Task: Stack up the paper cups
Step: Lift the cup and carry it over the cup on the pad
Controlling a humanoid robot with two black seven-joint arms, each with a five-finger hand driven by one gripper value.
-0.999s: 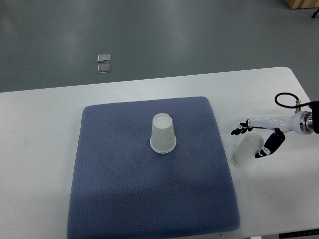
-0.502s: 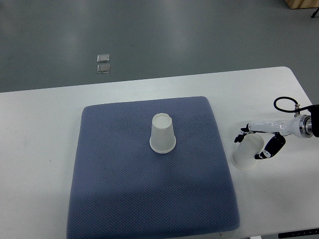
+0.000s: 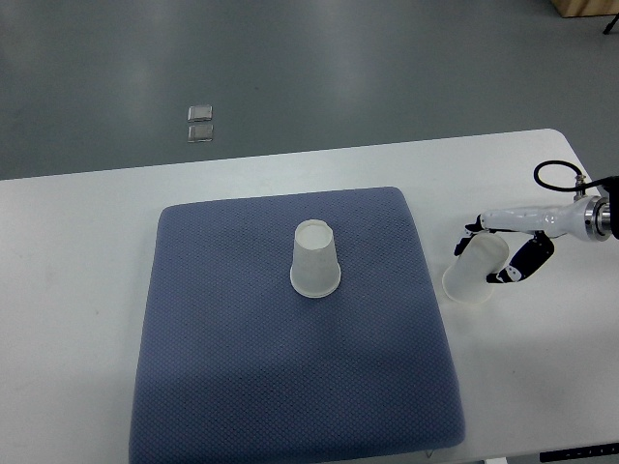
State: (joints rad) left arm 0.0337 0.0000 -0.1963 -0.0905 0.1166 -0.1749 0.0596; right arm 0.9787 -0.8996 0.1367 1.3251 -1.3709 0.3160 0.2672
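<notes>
Paper cup sits tilted in the right hand, fingers wrapped around it, near the table's right edge, just beside the blue mat. 1 upturned cup stands mid-mat.

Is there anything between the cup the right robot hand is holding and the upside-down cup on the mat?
Nothing visible. The right robot hand grips the tilted cup over the white table, just off the blue mat's right edge. Only bare mat lies between it and the inverted cup.
</notes>
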